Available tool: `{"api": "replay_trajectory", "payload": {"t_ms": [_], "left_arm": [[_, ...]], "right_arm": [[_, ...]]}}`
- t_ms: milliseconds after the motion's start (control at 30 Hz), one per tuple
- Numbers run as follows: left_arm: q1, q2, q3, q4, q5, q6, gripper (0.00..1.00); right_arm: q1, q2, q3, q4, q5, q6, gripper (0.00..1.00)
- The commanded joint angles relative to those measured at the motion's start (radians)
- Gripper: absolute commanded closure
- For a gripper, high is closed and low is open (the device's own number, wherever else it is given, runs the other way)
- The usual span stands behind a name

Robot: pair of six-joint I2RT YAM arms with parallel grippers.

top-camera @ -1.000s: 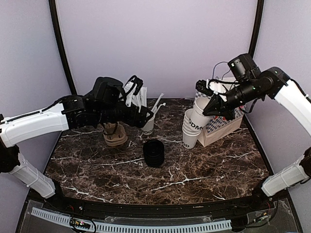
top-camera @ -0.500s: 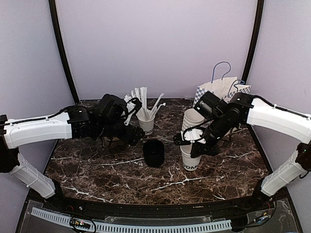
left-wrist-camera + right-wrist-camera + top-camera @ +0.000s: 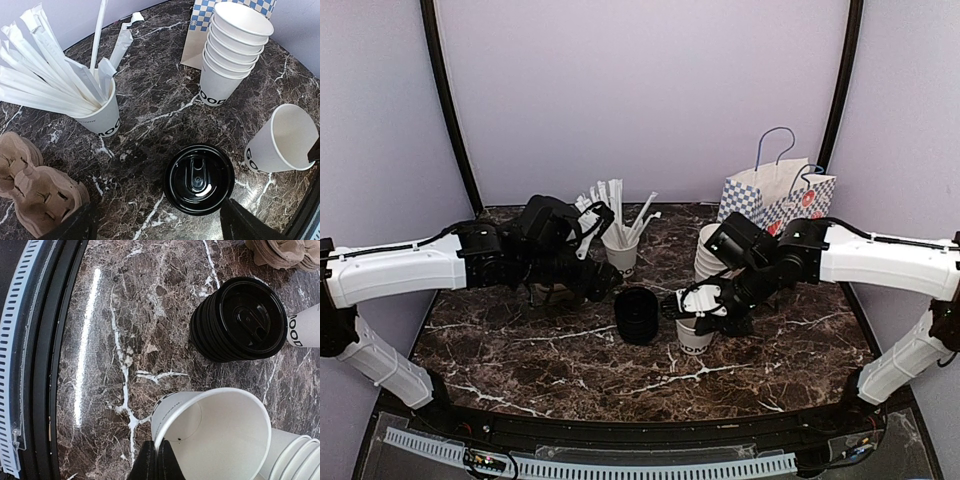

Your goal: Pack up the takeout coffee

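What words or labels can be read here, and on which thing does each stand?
"OOD", partly hidden: lowest cup of the cup stack.
"GO", cut off: the tilted white cup.
Small print on the straw cup: too blurred to read.

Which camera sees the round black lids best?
The right wrist view: the stack of round black plastic lids shows both its top and its ribbed side. The left wrist view shows the stack only from above; the top external view shows the stack small.

Marble table (image 3: 520, 340) bears lids (image 3: 637, 315), stacked cups (image 3: 710, 255), straw cup (image 3: 621, 257), carrier (image 3: 35, 197), bag (image 3: 770, 195).
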Motion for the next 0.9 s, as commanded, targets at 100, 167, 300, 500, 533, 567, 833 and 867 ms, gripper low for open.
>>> {"api": "replay_trajectory", "payload": {"t_ms": [100, 167, 300, 500, 533, 567, 833, 867], "left_arm": [[-0.004, -0.017, -0.008, 0.015, 0.045, 0.024, 0.14], [-0.003, -0.006, -0.011, 0.02, 0.069, 0.031, 0.17], [-0.004, 0.036, 0.013, 0.012, 0.115, 0.042, 0.25], [-0.005, 0.06, 0.038, 0.021, 0.196, 0.036, 0.36], [-0.007, 0.06, 0.039, 0.028, 0.215, 0.029, 0.37], [-0.007, 0.061, 0.039, 0.034, 0.229, 0.025, 0.38], [-0.073, 0.179, 0.133, -0.037, 0.231, 0.002, 0.5], [-0.082, 0.199, 0.173, -0.057, 0.223, 0.004, 0.5]], "right_arm": [[0.017, 0.011, -0.057, 0.109, -0.019, 0.022, 1.0], [0.018, 0.011, -0.056, 0.109, -0.022, 0.028, 0.86], [0.017, -0.011, -0.03, 0.081, -0.04, 0.04, 0.62], [-0.064, -0.1, 0.083, -0.041, -0.141, 0.038, 0.57], [-0.099, -0.114, 0.097, -0.052, -0.16, 0.041, 0.57], [-0.141, -0.133, 0.104, -0.056, -0.174, 0.045, 0.57], [-0.441, -0.315, -0.062, 0.06, -0.282, 0.103, 0.58], [-0.481, -0.341, -0.096, 0.081, -0.307, 0.115, 0.58]]}}
